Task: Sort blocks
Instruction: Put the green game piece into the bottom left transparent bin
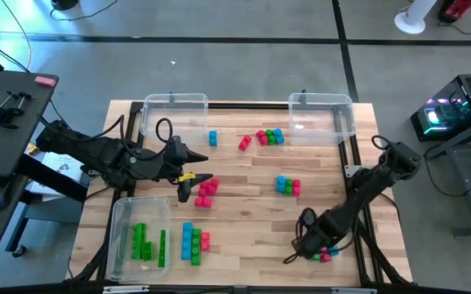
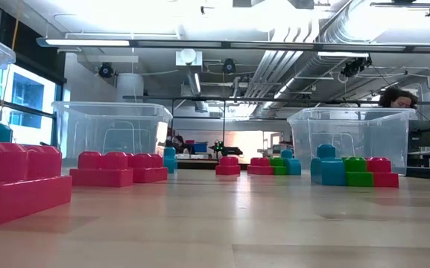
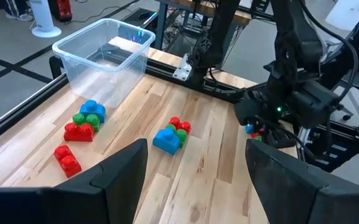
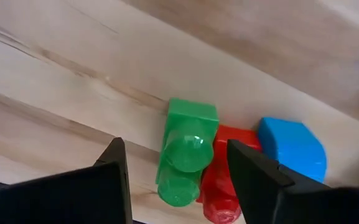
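The right gripper (image 4: 176, 180) stood spread around a green block (image 4: 187, 149), not clamped; red block (image 4: 224, 177) just beside. The left gripper (image 3: 195, 165) hung released.

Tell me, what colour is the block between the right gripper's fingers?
Green block, seen best in the right wrist view.

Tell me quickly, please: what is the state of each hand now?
Left hand: open, empty, above the table.
Right hand: fingers either side of the green block, still apart; no grip visible yet.
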Available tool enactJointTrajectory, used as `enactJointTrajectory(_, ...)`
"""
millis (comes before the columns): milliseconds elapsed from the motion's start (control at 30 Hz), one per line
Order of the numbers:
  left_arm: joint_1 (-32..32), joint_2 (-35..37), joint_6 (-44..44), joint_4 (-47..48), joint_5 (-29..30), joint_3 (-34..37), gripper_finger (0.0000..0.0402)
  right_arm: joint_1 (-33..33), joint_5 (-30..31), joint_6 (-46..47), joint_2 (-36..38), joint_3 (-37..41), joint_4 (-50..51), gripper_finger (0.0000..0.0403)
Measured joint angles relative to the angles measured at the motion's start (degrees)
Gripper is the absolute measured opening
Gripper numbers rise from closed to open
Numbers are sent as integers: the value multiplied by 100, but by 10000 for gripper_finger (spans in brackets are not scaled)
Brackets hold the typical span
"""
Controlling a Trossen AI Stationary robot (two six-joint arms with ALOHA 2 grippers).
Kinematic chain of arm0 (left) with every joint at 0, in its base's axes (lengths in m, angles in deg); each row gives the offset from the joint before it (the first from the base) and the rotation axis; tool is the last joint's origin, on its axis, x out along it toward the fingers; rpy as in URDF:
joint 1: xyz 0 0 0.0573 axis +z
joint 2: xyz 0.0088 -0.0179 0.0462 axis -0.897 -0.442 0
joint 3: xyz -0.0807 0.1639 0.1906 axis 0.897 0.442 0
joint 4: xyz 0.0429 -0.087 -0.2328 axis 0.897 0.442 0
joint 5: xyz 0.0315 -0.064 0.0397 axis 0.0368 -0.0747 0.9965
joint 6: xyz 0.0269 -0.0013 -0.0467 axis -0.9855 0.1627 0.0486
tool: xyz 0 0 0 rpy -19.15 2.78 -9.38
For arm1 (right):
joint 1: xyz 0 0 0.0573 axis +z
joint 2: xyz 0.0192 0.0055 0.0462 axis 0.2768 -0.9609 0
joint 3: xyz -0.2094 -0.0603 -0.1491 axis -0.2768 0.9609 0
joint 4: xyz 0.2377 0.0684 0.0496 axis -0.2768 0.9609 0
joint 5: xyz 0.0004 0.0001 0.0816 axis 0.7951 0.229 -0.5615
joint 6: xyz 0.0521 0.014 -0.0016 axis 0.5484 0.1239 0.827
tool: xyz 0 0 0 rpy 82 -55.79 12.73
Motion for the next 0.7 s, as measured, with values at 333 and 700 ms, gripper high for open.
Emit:
enactJointTrajectory(333, 0, 0, -2, 9, 0, 0, 257, 2, -146, -158, -415, -7, -486, 151)
enactJointTrajectory(700, 1, 0, -4, 33, 0, 0, 257, -171, -40, -1482, -462, -2, -676, 151)
